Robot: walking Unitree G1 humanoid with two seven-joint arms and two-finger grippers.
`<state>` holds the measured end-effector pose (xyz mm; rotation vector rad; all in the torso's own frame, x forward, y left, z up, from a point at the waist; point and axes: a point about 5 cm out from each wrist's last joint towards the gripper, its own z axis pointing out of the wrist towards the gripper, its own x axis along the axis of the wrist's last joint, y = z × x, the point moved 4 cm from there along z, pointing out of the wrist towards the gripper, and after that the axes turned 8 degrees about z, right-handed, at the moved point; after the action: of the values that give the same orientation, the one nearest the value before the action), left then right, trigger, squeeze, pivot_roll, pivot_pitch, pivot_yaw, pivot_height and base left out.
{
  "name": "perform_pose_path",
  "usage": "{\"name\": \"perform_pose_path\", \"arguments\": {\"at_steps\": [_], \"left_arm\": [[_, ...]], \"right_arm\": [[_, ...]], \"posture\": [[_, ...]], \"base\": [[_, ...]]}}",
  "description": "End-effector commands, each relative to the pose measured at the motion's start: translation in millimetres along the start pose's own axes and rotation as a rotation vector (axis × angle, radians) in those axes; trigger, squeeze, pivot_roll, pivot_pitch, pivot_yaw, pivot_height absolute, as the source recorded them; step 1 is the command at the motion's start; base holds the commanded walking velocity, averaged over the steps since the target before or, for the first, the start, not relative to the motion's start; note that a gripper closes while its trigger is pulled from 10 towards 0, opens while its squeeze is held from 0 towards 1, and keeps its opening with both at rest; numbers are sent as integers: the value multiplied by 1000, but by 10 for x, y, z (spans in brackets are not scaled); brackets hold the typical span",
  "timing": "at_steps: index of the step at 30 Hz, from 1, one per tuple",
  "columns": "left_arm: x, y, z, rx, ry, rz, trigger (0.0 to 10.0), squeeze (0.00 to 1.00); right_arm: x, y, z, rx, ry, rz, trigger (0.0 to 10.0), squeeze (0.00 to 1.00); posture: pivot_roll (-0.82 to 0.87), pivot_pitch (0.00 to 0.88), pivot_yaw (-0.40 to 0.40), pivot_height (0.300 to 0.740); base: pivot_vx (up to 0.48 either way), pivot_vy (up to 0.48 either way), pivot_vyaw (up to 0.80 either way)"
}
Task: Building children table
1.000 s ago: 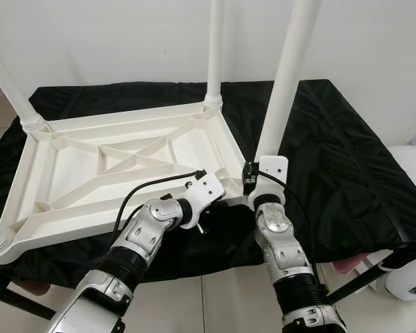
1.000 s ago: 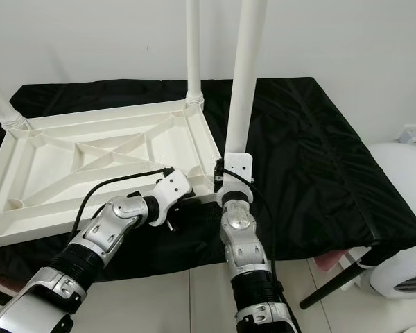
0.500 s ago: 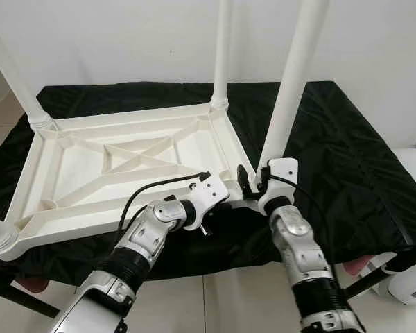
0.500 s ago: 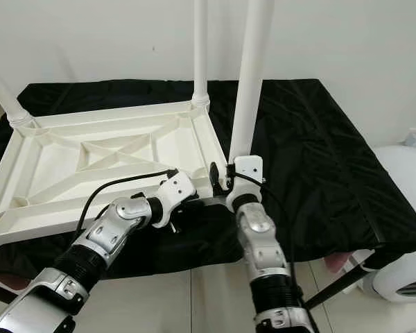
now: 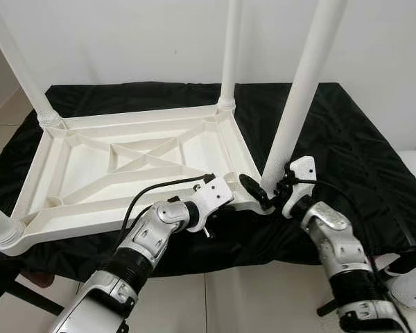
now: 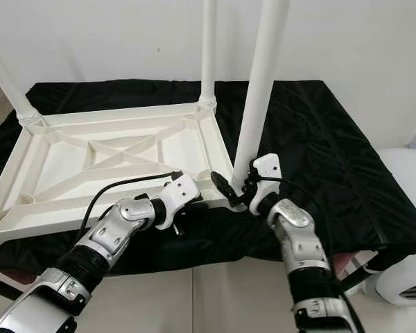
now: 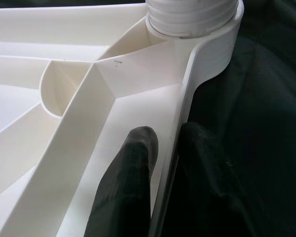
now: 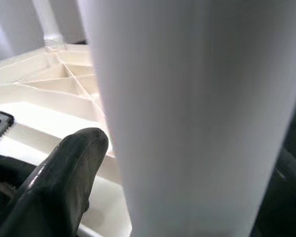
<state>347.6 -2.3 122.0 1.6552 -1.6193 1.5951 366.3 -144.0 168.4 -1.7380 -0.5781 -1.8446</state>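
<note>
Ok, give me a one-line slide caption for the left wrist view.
Left end effector pinching the rim of the upturned white table top, one finger either side, just below the corner leg socket.

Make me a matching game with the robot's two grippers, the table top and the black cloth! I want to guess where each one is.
Things:
1. left gripper
2. right gripper
3. upside-down white table top
4. black cloth

Places:
A. spread underneath everything
B. pinching the table top's near rim
C. lying on the cloth with its legs pointing up
D. around the bottom of the near white leg

Pairs: 1-B, 2-D, 3-C, 4-A
</note>
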Motion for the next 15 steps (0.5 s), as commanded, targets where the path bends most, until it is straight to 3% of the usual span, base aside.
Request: {"name": "perform_pose_path", "arguments": {"at_steps": [1, 10, 11, 12, 15], "left_arm": [[-33, 139, 34, -75, -2, 4, 10000, 0], [-32, 127, 29, -74, -2, 6, 10000, 0], [-30, 124, 28, -73, -2, 6, 10000, 0], [-29, 121, 26, -73, -2, 6, 10000, 0], [-29, 118, 24, -73, -2, 6, 10000, 0]], "right_arm": [[-1, -10, 2, 50, -15, 8, 10000, 0], [17, 91, -36, 135, -63, 4, 10000, 0], [20, 113, -39, 140, -67, 6, 9294, 0], [26, 141, -41, 142, -72, 5, 4000, 0], [30, 158, -43, 143, -75, 4, 4000, 0]], "posture": [[-112, 39, 30, 740], [-111, 42, 36, 740], [-110, 44, 36, 740], [-108, 48, 38, 740], [-108, 48, 38, 740]], "base": [[0, 0, 0], [0, 0, 0], [0, 0, 0], [0, 0, 0], [0, 0, 0]]}}
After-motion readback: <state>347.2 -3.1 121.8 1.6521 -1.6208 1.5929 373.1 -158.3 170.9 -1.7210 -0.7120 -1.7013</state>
